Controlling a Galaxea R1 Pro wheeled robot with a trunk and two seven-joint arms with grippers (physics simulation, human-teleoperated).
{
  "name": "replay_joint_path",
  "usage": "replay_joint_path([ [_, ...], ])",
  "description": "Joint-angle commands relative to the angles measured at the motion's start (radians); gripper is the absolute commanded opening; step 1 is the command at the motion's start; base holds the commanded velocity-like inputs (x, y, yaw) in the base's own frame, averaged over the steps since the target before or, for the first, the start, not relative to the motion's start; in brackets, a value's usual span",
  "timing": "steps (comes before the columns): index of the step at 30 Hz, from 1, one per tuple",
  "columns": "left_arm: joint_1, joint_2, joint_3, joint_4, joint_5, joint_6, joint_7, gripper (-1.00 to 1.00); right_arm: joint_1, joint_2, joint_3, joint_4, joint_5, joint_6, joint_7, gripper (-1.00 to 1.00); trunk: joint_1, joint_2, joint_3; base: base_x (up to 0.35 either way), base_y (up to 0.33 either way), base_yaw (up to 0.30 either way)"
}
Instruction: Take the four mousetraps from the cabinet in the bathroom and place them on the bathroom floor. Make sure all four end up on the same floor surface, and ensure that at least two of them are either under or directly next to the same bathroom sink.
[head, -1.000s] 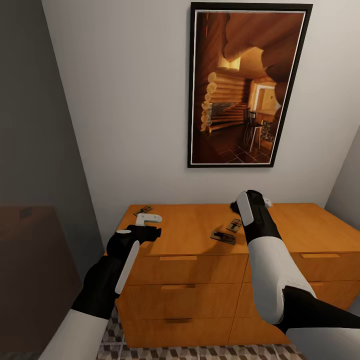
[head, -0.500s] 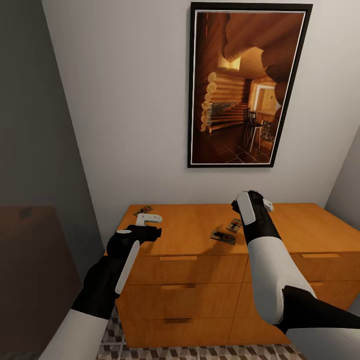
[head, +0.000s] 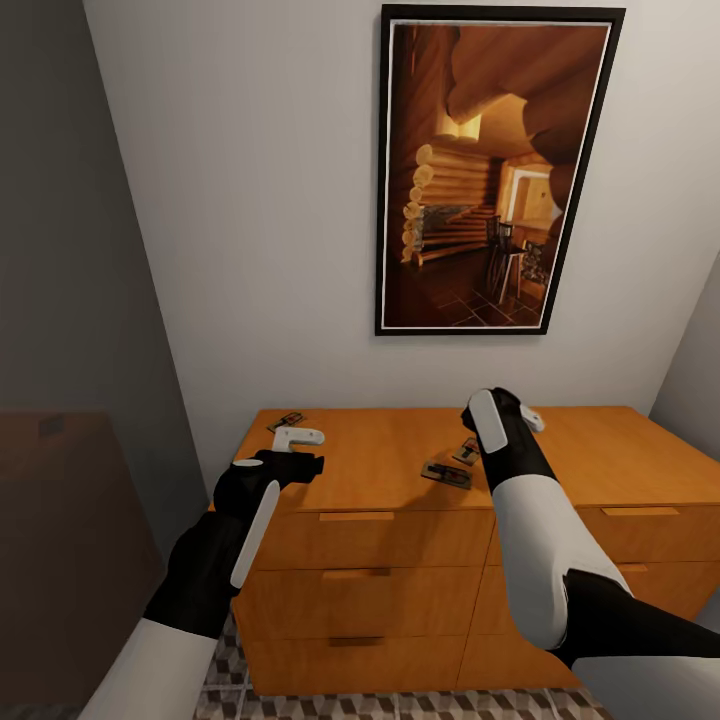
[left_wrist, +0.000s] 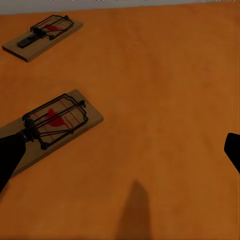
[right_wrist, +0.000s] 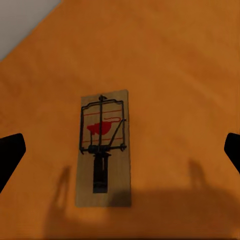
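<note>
So on the far left there's a dark grey wall, then the left gripper (head: 297, 437) hovering over the left end of the low orange-brown wooden cabinet (head: 380, 455). Its fingers are spread wide, nothing in them. In the left wrist view a small flat tan wooden mousetrap with black wire and a red dab (left_wrist: 52, 125) lies just under one fingertip, with a second one (left_wrist: 44, 37) further back near the wall edge.

Moving right, two more traps (head: 446, 472) sit mid-top in the head view, close together, below a big black-framed picture of a log cabin interior (head: 495, 170). The right gripper (head: 530, 418) hangs just past them, also released and empty, and its wrist view has one trap (right_wrist: 103, 145) lying flat, a little left of centre between the open fingertips.

Down at the bottom you can see a strip of the cube-pattern tiled floor (head: 400, 705).

My read: we're at the pick-up stage, nothing grabbed yet. Next move probably needs the right arm dropping down and to the left and pinching that board across its narrow sides.
</note>
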Motion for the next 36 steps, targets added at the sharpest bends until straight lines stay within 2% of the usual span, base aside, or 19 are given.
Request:
replay_joint_path([
  [1,-0.001,0.000,-0.001,-0.001,0.008,0.004,0.008,1.00,-0.001,0.001,-0.002,0.001,-0.010,0.000,-0.008,1.00,0.000,-0.001,-0.001,0.000,0.000,0.000],
  [7,-0.001,0.000,0.000,-0.001,0.009,0.004,0.008,1.00,-0.001,0.001,-0.002,0.034,-0.029,-0.029,-0.043,1.00,0.000,-0.001,-0.001,0.000,0.000,0.000],
  [14,-0.001,0.001,0.001,0.000,0.011,0.004,0.009,1.00,-0.001,0.001,0.005,0.087,-0.032,-0.040,-0.052,1.00,0.000,-0.001,-0.001,0.000,0.000,0.000],
  [17,-0.001,0.001,0.001,0.000,0.012,0.004,0.009,1.00,-0.001,0.001,0.031,0.097,-0.033,-0.042,-0.052,1.00,0.000,-0.001,-0.001,0.000,0.000,0.000],
  [18,-0.001,0.001,0.001,0.000,0.012,0.004,0.009,1.00,0.000,0.001,0.059,0.101,-0.034,-0.043,-0.052,1.00,0.000,-0.001,-0.001,0.000,0.000,0.000],
  [20,-0.001,0.001,0.001,0.000,0.012,0.004,0.009,1.00,0.000,0.001,0.088,0.103,-0.035,-0.044,-0.052,1.00,0.000,-0.001,-0.001,0.000,0.000,0.000],
  [24,-0.001,0.002,0.001,0.000,0.013,0.004,0.009,1.00,0.000,0.001,0.133,0.106,-0.048,-0.049,-0.052,1.00,0.000,-0.001,-0.001,0.000,0.000,0.000],
  [30,-0.001,0.002,0.001,0.001,0.014,0.004,0.009,1.00,0.000,0.001,0.164,0.111,-0.087,-0.055,-0.053,1.00,0.000,-0.001,-0.001,0.000,0.000,0.000],
  [36,-0.001,0.001,0.000,0.005,0.014,0.003,0.009,1.00,0.000,0.001,0.171,0.112,-0.097,-0.052,-0.052,1.00,0.000,-0.001,-0.001,0.000,0.000,0.000],
])
